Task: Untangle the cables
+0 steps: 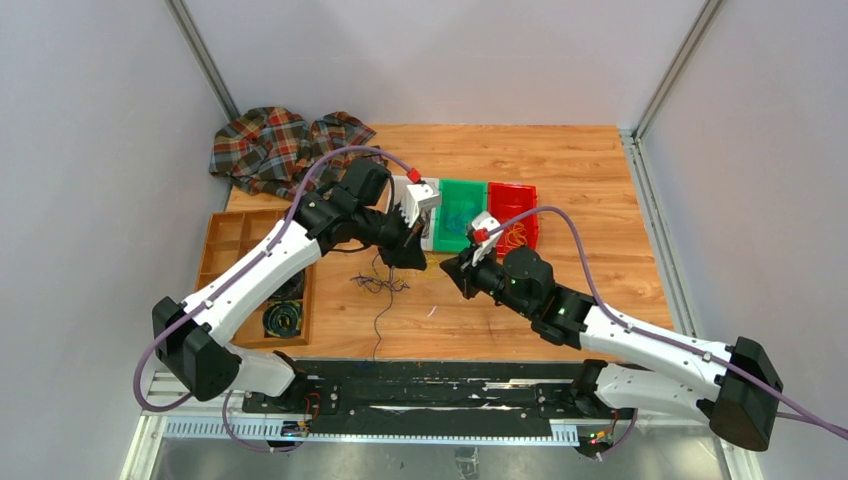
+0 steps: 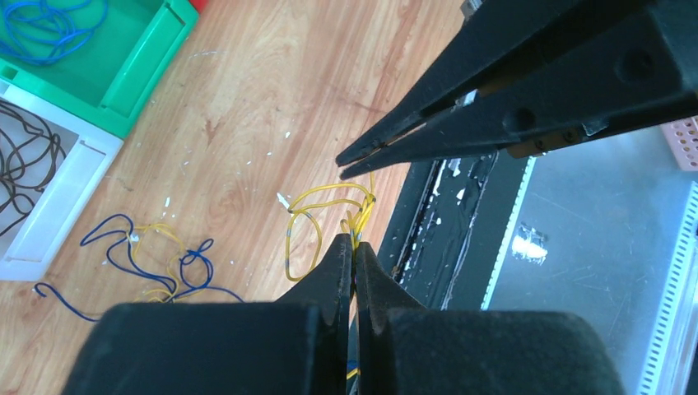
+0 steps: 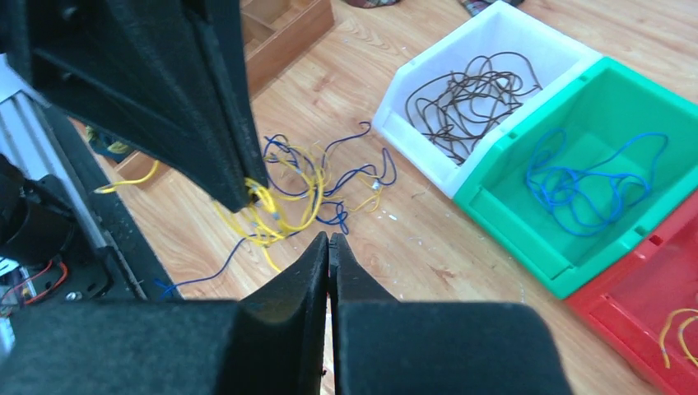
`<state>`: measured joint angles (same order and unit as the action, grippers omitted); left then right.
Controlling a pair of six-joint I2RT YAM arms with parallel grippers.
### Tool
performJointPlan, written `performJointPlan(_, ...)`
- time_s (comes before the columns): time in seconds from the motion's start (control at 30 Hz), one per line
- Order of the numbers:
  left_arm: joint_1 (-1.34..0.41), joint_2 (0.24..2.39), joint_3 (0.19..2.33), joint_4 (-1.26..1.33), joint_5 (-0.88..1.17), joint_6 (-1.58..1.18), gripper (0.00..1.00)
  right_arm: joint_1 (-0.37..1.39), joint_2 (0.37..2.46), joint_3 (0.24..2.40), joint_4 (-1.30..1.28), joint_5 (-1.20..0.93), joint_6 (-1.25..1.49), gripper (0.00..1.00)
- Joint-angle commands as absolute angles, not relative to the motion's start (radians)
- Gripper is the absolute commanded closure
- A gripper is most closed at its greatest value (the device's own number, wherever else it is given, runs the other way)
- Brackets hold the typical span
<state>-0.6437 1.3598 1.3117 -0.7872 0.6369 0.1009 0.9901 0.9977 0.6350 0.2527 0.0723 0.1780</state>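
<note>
Wooden table [image 1: 600,180] (white walls [image 1: 450,50] around): left gripper [image 2: 355,247] pinches yellow cable [image 2: 288,247], right gripper [image 3: 329,239] closed.

Both arms rise from a black base rail [image 1: 440,392]. The left arm [image 1: 255,275], from the rail's left end, and the right arm [image 1: 645,345], from its right end, have white moulded shells between rounded black joint housings. Purple hoses [image 1: 330,165] run along each, ending in red fittings [image 1: 415,178] farthest from the rail. A small green light [image 1: 563,312] glows on one of the right arm's black joints. The left end effector [image 2: 354,244] and right end effector [image 3: 329,237] are matte black wedges tapering to thin tips, with round screw recesses [image 2: 520,121]. Thin red wires [image 1: 312,405] sit at the rail.
</note>
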Motion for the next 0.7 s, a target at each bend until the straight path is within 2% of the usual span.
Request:
performJointPlan(0.0,-0.633,1.323,1.346,-0.785,0.693,0.103,0.99,1.003,0.977,0.668,0.24,0.181,0.178,0.99)
performJointPlan(0.37,-0.611,1.282,1.341,-0.829,0.769,0.168,0.99,1.003,0.868,0.641,0.213,0.42,0.171,0.99)
performJointPlan(0.67,-0.607,1.241,1.319,-0.876,0.624,0.293,0.94,1.001,0.763,0.651,0.198,0.544,0.098,0.99)
